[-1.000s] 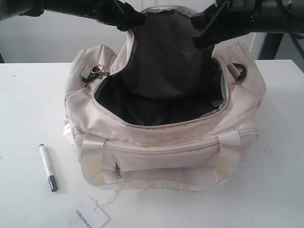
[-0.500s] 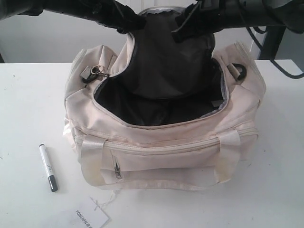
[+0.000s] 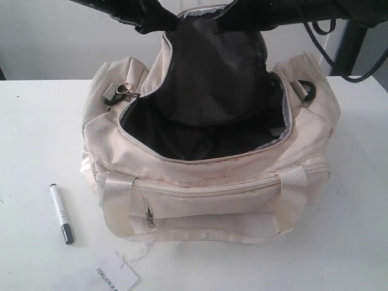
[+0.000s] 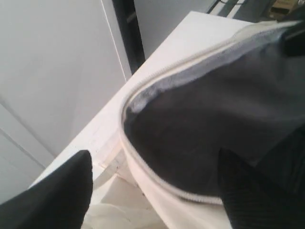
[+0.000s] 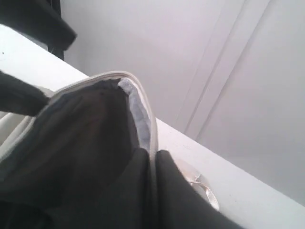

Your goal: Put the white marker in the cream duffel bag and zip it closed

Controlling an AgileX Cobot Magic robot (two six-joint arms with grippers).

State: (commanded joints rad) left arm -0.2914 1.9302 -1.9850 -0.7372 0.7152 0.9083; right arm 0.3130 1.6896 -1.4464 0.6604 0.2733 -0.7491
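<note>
The right gripper [image 5: 153,157] is pinching the raised flap [image 3: 206,66] of the bag [image 3: 212,209]. In its wrist view the two dark fingers [image 5: 178,195] are pressed together with the flap's pale zipper edge caught between them. The left gripper [image 4: 155,155] is spread, its tips wide apart on either side of the same flap's rim. Whether either tip touches the cloth I cannot tell.

In the exterior view both grippers sit at the flap's top corners, near each other, with its grey edge running between them. The flap stands upright, its dark lining facing the camera.

Directly below the grippers the bag's mouth gapes open, with dark lining showing inside. A metal ring [image 3: 124,90] lies on the end of the bag below the left gripper. A black strap ring [image 3: 305,92] sits on the end below the right gripper. Further down, the front pocket zipper [image 3: 150,215] is closed.

The marker [image 3: 61,214] is outside the bag, lying flat on the white table [image 3: 36,133]. It is well below both grippers, out beyond the left gripper's side and farthest from the right one. It lies near the bag's front corner but apart from it, with its black end pointing away from the grippers. A paper tag [image 3: 115,279] lies on the table just past that end, further still from the grippers.
</note>
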